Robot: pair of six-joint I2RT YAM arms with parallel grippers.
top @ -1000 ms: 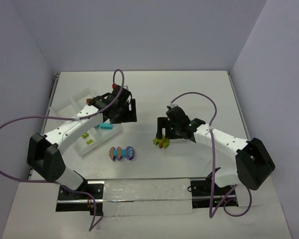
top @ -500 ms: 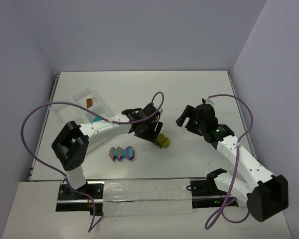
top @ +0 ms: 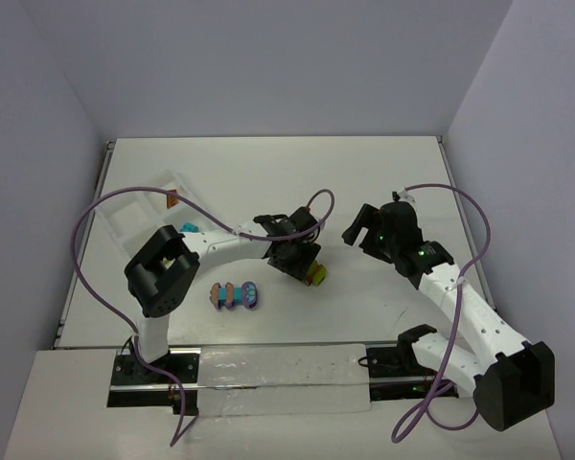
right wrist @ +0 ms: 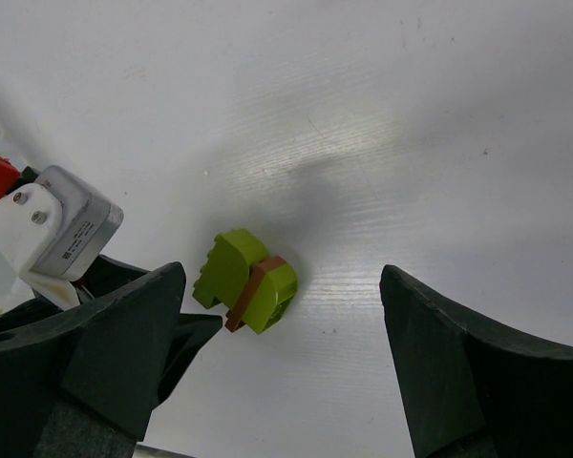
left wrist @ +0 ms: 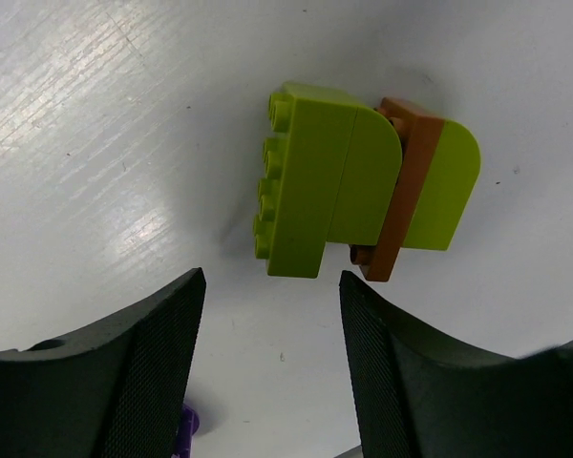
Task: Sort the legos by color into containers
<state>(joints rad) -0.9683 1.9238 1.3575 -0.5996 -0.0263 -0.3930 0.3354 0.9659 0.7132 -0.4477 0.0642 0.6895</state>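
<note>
A small cluster [left wrist: 334, 191] of lime-green bricks with one thin orange-brown plate sandwiched among them is seen lying on the white table [top: 364, 172]; this cluster is taken as the landmark. It is turned on its side, so that its studs are shown along one edge in the left wrist view.

The left gripper [left wrist: 270, 286] is held directly over the cluster. Its jaws are parted, and nothing is clasped: the cluster is seen just beyond the fingertips, not between them. Whether a finger is touching it cannot be told.

The right gripper [right wrist: 282, 275] is held to the right of the cluster, apart from it and raised above the table. Its jaws are spread wide and nothing is held.

A second cluster [top: 235, 294], striped in purple, turquoise and orange-brown, is found near the landmark, to its left and nearer the arm bases.

The white tray [top: 125, 216] is placed well to the left of the landmark, partly hidden by the left arm. An orange-brown brick [top: 172, 199] and a turquoise brick [top: 189, 228] are seen in it, in separate compartments.
</note>
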